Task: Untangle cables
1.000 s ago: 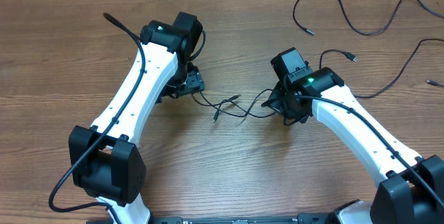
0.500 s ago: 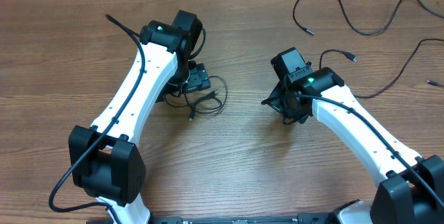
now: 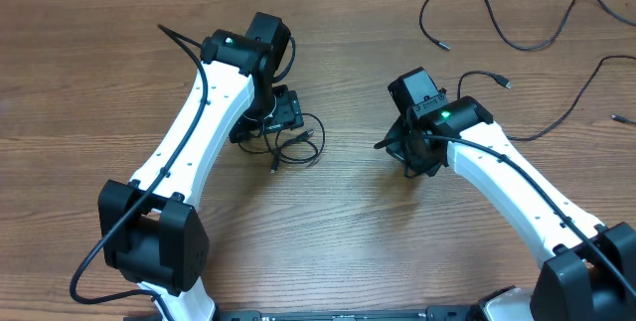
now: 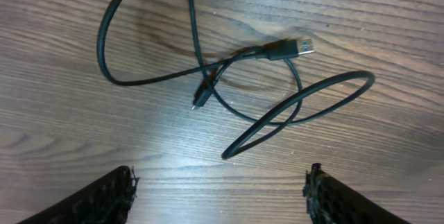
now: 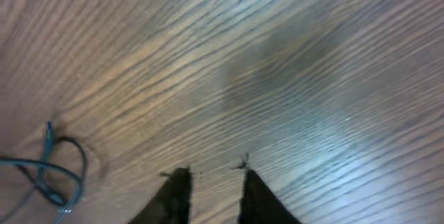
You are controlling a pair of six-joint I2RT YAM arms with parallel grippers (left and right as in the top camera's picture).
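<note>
A loose black cable [image 4: 208, 71] lies in crossed loops on the desk [image 3: 79, 82], left of centre, with its silver-tipped plug [image 4: 291, 48] beside the crossing. More cables [image 3: 492, 18] trail across the far right corner. The left end effector [image 4: 220, 179] hangs over the loops, spread wide and holding nothing, while the right end effector [image 5: 211, 179], well apart to the right, is only narrowly parted over bare wood and grips nothing.
</note>
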